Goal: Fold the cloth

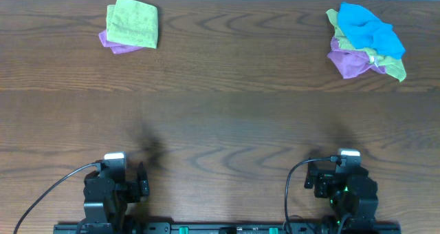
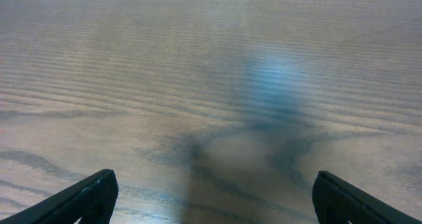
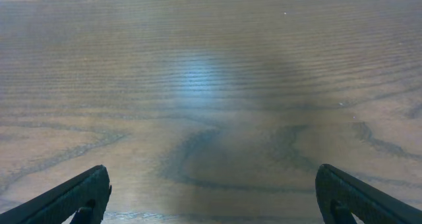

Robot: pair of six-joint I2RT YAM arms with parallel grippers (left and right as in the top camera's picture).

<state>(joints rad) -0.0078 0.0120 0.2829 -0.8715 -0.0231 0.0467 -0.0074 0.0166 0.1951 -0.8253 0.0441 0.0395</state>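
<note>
A crumpled pile of cloths (image 1: 364,41), blue on top of green and purple, lies at the far right of the table. A folded green cloth (image 1: 132,23) rests on a folded purple cloth (image 1: 120,47) at the far left. My left gripper (image 1: 115,182) sits at the near edge on the left, open and empty, with its fingers (image 2: 214,194) spread over bare wood. My right gripper (image 1: 347,182) sits at the near edge on the right, open and empty, its fingers (image 3: 212,194) also over bare wood. Both grippers are far from the cloths.
The wooden table (image 1: 220,124) runs across the whole view. Black cables (image 1: 48,193) run from both arms at the near edge. A mounting rail (image 1: 227,228) lies along the front.
</note>
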